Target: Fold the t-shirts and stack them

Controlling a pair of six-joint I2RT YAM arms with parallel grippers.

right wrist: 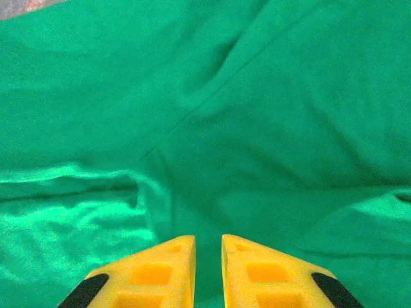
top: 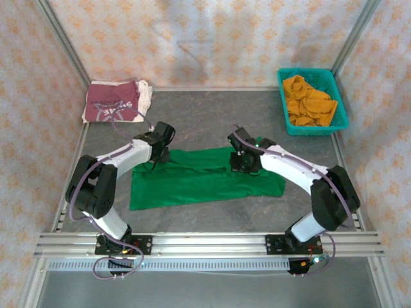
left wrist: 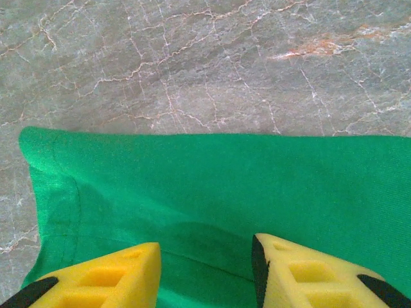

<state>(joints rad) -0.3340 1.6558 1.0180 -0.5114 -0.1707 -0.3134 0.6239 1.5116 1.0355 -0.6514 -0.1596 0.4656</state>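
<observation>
Cloth of the green t-shirt (top: 205, 183) is spread flat across the middle of the table (top: 205, 115), between the two arms. The left gripper (left wrist: 205, 247) is held over its far left corner, jaws spread apart above the fabric. The right gripper (right wrist: 209, 240) is lowered over the shirt's right part, jaws almost pressed together; no fabric is pinched. The maroon t-shirt (top: 112, 102) is laid at the far left corner.

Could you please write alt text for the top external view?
A green t-shirt lies spread on the grey table, with the left gripper and right gripper at its far edge. A folded maroon t-shirt sits far left; a teal basket of orange cloth far right.
</observation>
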